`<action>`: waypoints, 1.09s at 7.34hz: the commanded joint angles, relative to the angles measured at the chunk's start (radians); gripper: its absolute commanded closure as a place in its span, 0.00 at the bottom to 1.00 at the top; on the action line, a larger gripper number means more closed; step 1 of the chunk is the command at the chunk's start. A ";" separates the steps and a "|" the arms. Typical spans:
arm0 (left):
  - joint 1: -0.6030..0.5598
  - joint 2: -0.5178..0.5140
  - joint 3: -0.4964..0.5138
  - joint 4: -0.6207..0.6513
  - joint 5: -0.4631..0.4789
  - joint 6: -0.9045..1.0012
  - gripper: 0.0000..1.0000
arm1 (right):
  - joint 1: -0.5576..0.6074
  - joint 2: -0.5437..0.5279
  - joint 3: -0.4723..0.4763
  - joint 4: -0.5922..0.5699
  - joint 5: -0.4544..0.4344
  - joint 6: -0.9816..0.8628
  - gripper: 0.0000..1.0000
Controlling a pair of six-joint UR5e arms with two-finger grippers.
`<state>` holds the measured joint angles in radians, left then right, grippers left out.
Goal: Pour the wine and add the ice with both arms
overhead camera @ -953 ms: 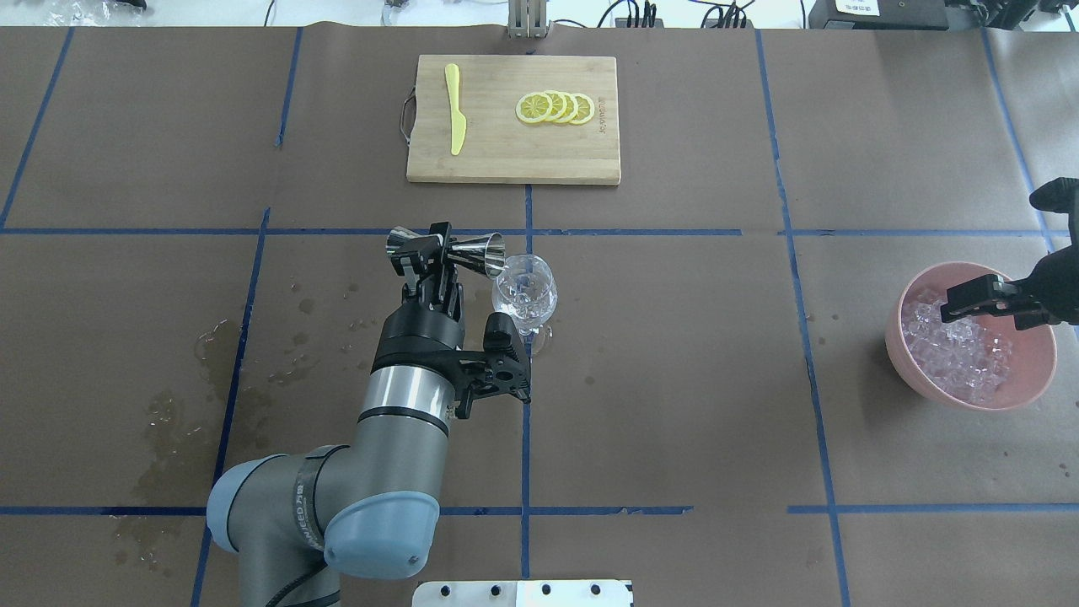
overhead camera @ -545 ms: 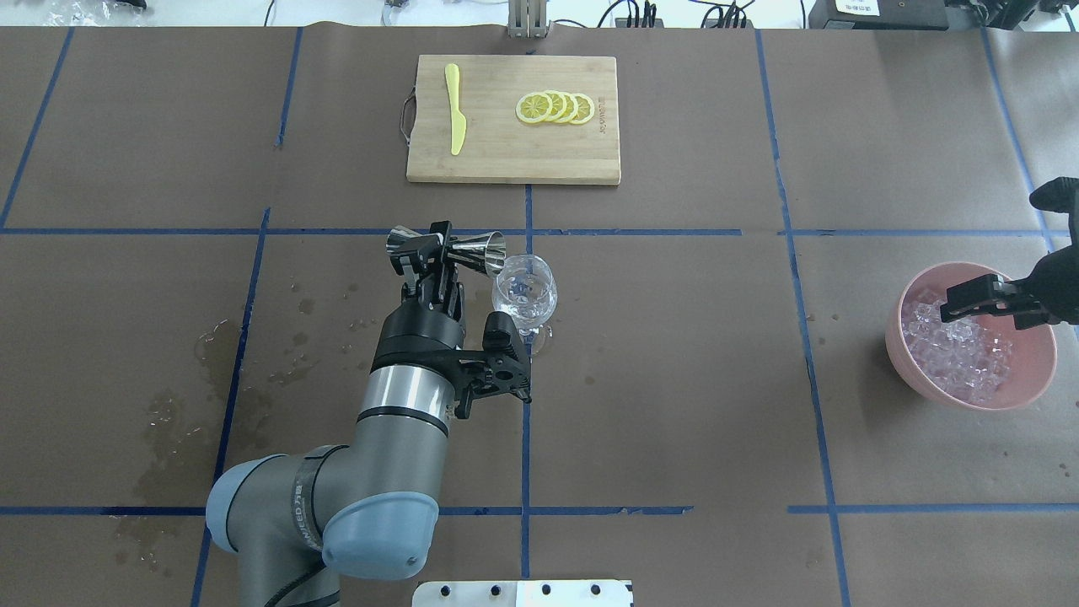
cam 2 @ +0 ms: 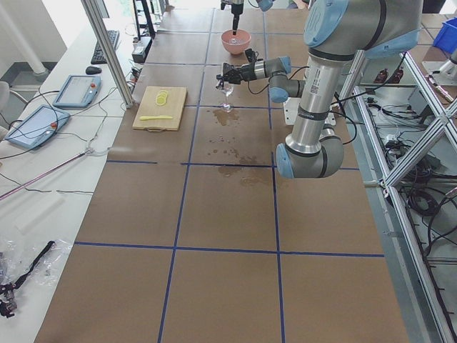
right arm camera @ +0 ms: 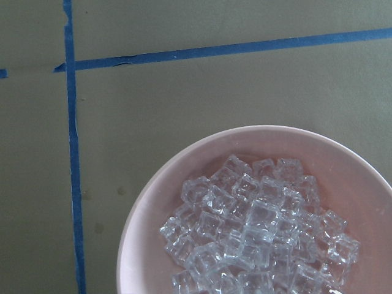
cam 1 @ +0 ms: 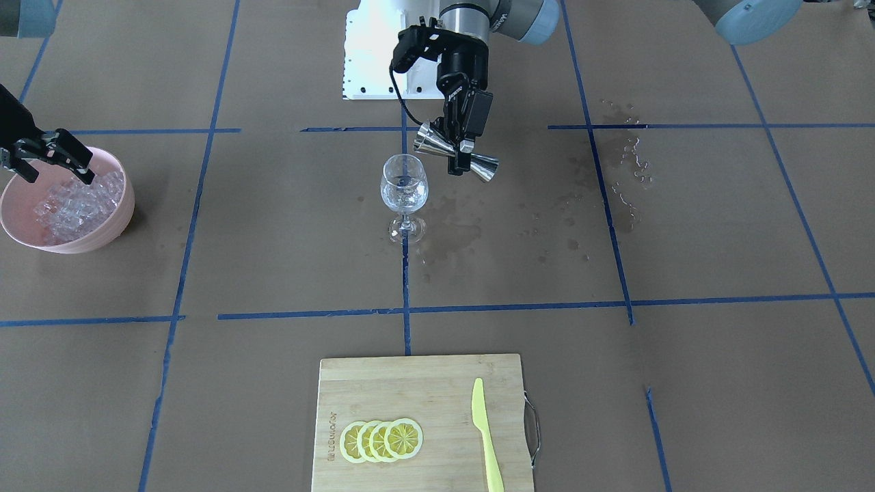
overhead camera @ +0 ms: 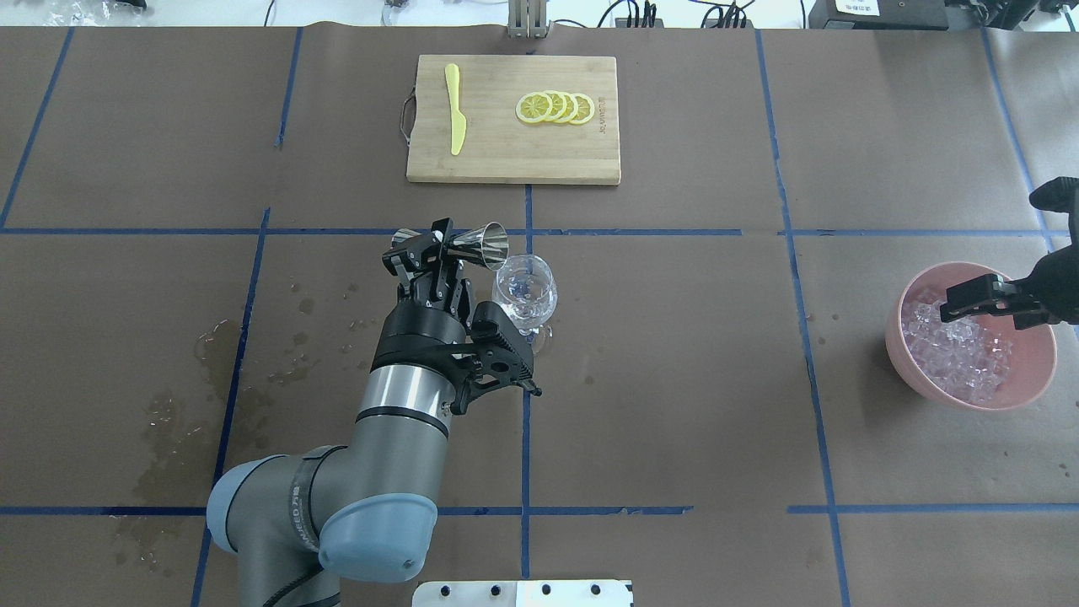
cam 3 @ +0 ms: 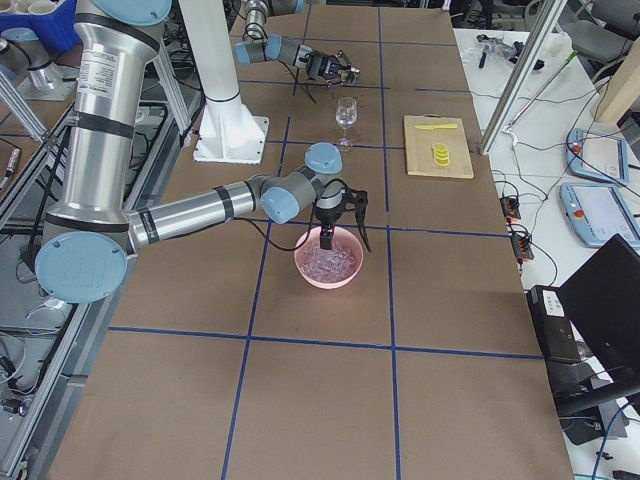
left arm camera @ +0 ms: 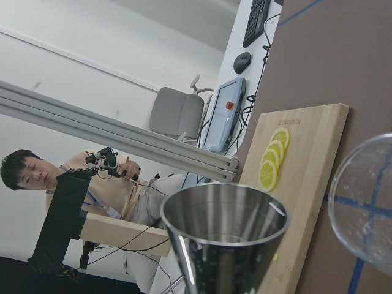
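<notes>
**Item:** pour wine, then add ice.
**Step in hand (judged):** the pour, at or near its end.
**Left fingers** (overhead camera: 437, 246): clenched on the jigger (overhead camera: 480, 245) at its waist. Its long axis is near level, and the wide mouth points sideways out of the grip, just beside the wine glass (overhead camera: 524, 291) rim.
**Wine** (overhead camera: 520, 290): a small clear pool in the glass, beside and below those fingers.
**Right fingers** (overhead camera: 971, 298): spread, grasping nothing, above the pink bowl (overhead camera: 1042, 362).
**Ice** (overhead camera: 957, 354): heaped directly beneath them.
**Next (judged):** lower and close on one cube.

Ice (right arm camera: 257, 239) heaped in pink bowl (right arm camera: 142, 236); left gripper (overhead camera: 434, 249) clamps tilted jigger (overhead camera: 482, 244).
</notes>
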<state>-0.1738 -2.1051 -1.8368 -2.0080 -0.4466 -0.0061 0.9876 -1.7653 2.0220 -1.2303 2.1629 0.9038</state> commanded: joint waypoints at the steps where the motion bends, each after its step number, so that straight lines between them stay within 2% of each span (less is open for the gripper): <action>1: -0.004 0.010 -0.008 -0.008 -0.001 -0.115 1.00 | 0.000 0.016 -0.002 0.000 0.000 0.001 0.00; 3: -0.010 0.084 -0.045 -0.105 -0.001 -0.117 1.00 | -0.001 0.024 -0.019 0.000 -0.005 -0.002 0.00; 5: -0.016 0.187 -0.120 -0.124 -0.003 -0.115 1.00 | -0.036 0.023 -0.051 0.000 -0.101 -0.019 0.00; 6: -0.018 0.227 -0.134 -0.145 -0.003 -0.115 1.00 | -0.038 0.023 -0.054 0.000 -0.103 -0.026 0.00; 8: -0.018 0.304 -0.134 -0.265 -0.003 -0.115 1.00 | -0.038 0.023 -0.080 0.000 -0.101 -0.045 0.00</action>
<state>-0.1911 -1.8511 -1.9677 -2.2071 -0.4494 -0.1212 0.9507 -1.7425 1.9528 -1.2303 2.0634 0.8646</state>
